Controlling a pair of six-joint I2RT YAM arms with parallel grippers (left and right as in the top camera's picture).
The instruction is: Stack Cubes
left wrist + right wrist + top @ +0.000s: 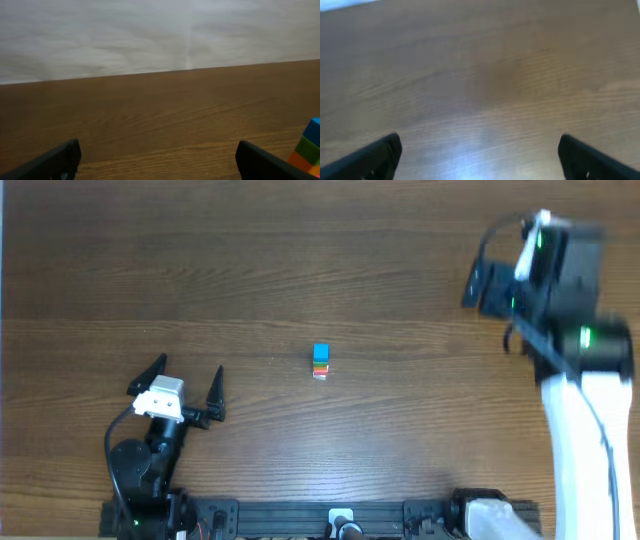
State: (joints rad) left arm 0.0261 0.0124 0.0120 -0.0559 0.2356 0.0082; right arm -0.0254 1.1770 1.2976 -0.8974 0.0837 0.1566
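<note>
Wooden surface (300, 260) carries a stack (320, 363) near its middle: blue cube (320, 353) on top, green cube (307, 150) beneath, and orange cube (300, 163) below that, as far as we can tell from the left wrist view. We see the left jaws spread wide, well left of the stack. The right jaws stand apart over bare wood, far right.

No legible text, labels or numbers (on any surface shown)
</note>
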